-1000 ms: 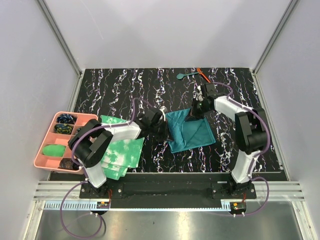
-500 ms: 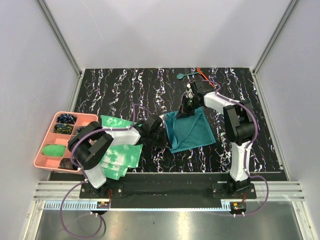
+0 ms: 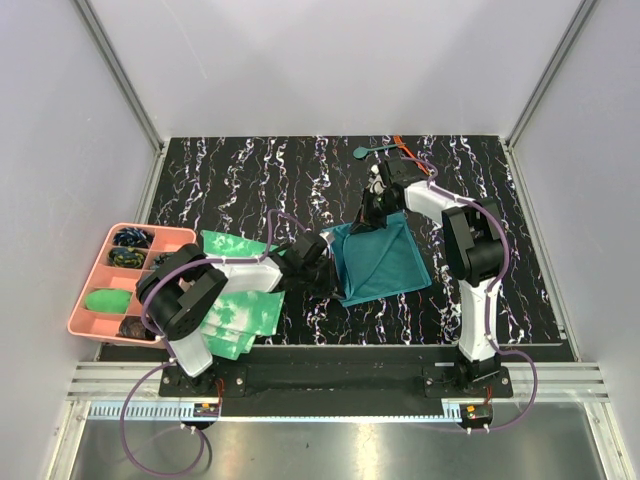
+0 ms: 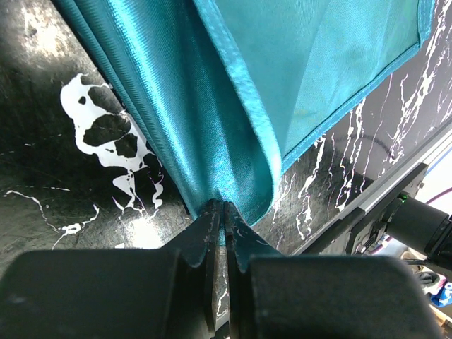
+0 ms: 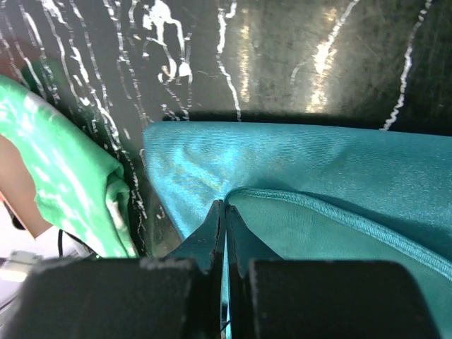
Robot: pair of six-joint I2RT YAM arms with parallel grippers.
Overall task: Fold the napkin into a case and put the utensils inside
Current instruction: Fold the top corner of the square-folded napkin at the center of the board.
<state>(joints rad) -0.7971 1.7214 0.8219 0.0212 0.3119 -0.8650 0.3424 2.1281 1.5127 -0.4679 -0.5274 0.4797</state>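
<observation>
utensils [image 3: 363, 152] tiny, napkin [image 4: 318, 56] cropped by frame only in wrist views

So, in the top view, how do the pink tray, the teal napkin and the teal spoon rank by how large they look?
Largest: pink tray, though partly hidden.
Next: napkin, somewhat smaller.
Smallest by far: teal spoon.

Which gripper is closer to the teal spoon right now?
Right. The right gripper grips the far corner of the napkin, just short of the teal spoon; the left gripper grips the near corner, farther away.
</observation>
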